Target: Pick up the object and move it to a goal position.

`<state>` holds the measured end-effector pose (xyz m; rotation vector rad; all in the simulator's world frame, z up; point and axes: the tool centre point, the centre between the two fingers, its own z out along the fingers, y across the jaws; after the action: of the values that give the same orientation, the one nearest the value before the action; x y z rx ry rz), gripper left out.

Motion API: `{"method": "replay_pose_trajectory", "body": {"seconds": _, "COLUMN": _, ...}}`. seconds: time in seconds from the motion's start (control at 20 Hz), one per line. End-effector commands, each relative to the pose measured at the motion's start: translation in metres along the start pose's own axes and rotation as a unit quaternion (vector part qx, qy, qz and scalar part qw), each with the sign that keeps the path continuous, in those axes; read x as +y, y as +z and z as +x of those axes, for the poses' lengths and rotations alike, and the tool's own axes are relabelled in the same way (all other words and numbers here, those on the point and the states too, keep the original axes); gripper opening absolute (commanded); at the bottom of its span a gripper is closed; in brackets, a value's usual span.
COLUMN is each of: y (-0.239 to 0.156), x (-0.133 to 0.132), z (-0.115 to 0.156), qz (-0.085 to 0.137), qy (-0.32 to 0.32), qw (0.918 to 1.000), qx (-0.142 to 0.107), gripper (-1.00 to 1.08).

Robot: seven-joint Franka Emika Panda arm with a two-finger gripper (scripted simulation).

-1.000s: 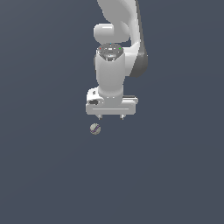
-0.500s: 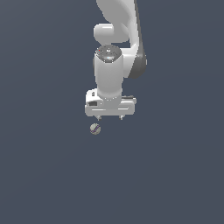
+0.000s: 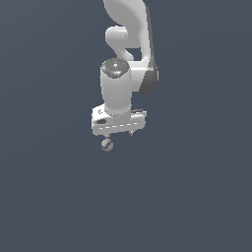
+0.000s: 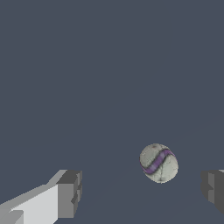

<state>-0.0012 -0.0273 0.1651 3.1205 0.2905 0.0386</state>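
The object (image 3: 107, 145) is a tiny grey-white ball with a purple streak, lying on the dark grey floor. In the exterior view it sits just below the left end of my white gripper (image 3: 119, 134). The wrist view shows the ball (image 4: 159, 162) ahead of the open gripper (image 4: 141, 190), inside the span of the two fingers. It lies much closer to one grey finger pad (image 4: 213, 186) than to the other (image 4: 70, 194). Nothing touches the ball.
A plain dark grey surface fills both views. Above the gripper rises the white arm (image 3: 125, 59). No other objects and no goal marker show.
The gripper has shifted slightly down and toward the exterior view's left, closer to the ball. The ball has stayed in place.
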Motion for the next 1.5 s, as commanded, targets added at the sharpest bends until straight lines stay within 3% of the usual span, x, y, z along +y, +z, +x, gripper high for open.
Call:
{"method": "replay_pose_trajectory", "body": {"seconds": 0.0, "y": 0.007, "x": 0.006, "z": -0.003, "qz": 0.000, "qy": -0.027, "qw": 0.9996, "qx": -0.001, "gripper": 1.00}}
{"method": "replay_pose_trajectory", "body": {"seconds": 0.5, "y": 0.036, "x": 0.031, "z": -0.017, "qz": 0.001, "qy": -0.140, "qw": 0.9901, "qx": -0.006, "gripper": 1.00}}
{"method": "replay_pose_trajectory", "body": {"seconds": 1.0, "y": 0.062, "x": 0.052, "z": -0.032, "qz": 0.005, "qy": -0.246, "qw": 0.9691, "qx": -0.009, "gripper": 1.00}}
{"method": "replay_pose_trajectory", "body": {"seconds": 1.45, "y": 0.076, "x": 0.061, "z": -0.040, "qz": 0.008, "qy": -0.299, "qw": 0.9540, "qx": -0.010, "gripper": 1.00}}
